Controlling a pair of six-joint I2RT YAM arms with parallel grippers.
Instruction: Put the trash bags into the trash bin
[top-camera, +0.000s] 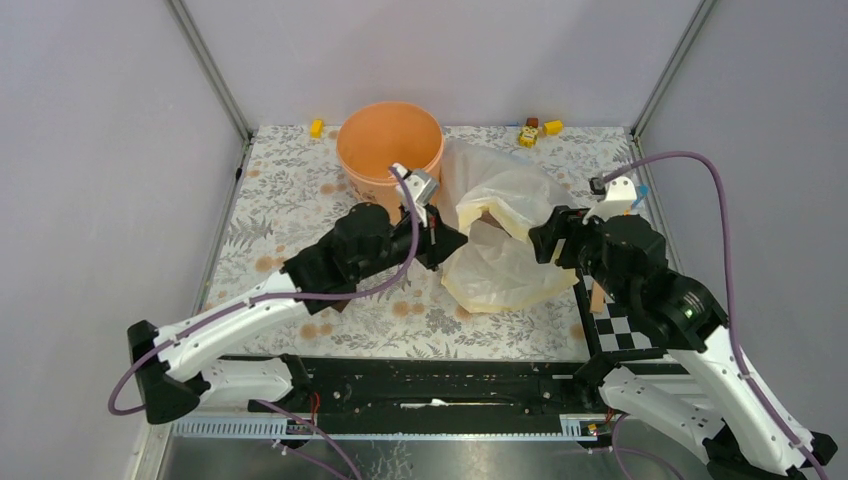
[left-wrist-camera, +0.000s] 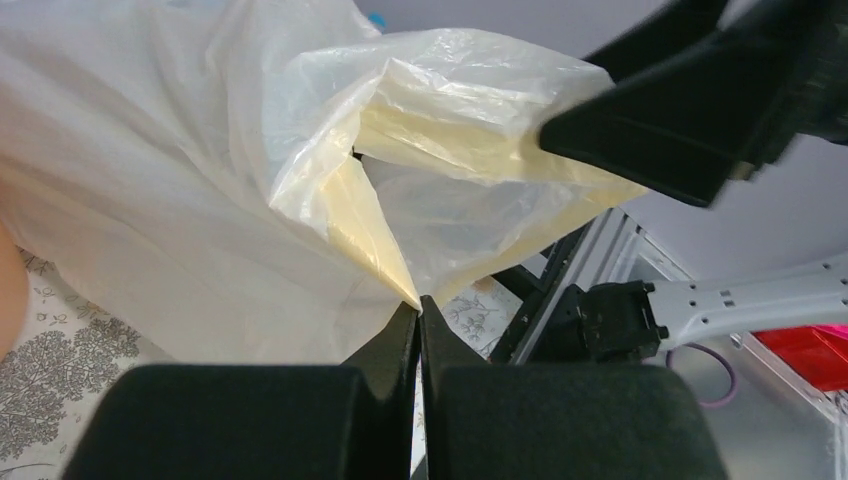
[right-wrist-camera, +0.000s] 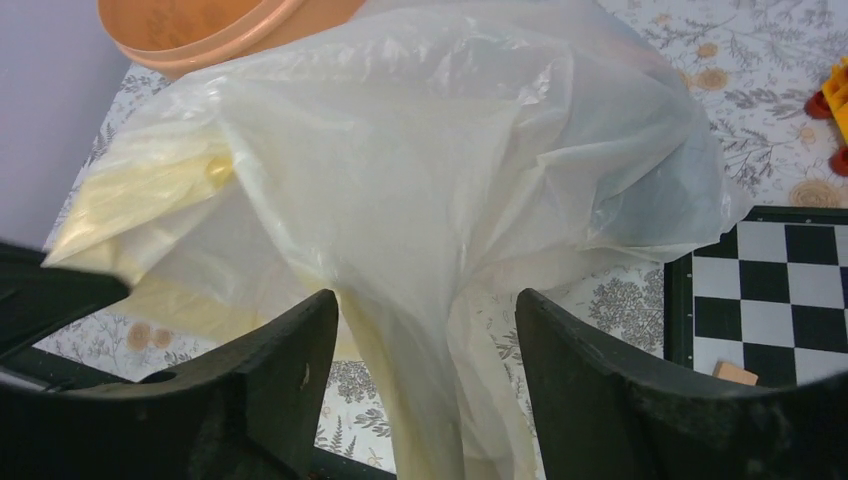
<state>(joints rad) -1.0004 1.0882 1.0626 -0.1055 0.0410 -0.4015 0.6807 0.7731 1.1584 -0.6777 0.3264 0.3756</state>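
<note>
So the trash bags (top-camera: 505, 182) are a crumpled heap of thin see-through film, whitish with cream-yellow folds (honestly can't tell where one bag ends and the next starts). They sit on the floral table (top-camera: 300, 170) just right of the trash bin (top-camera: 390, 150), and none of the film is inside it. The bin stands upright at the far edge, peach-orange, mouth up.

The left gripper (left-wrist-camera: 420, 312) is clamped tight on a pointed corner of the film at the heap's left side, and that corner is held up above the table. The right gripper (right-wrist-camera: 428, 305) is at the heap's right side with its jaws spread wide. A strand of film hangs down between them with a gap on each side, so it isn't gripping anything.

A checkerboard (top-camera: 618, 325) lies at the near right, and small yellow blocks (top-camera: 317, 128) sit along the far edge.
</note>
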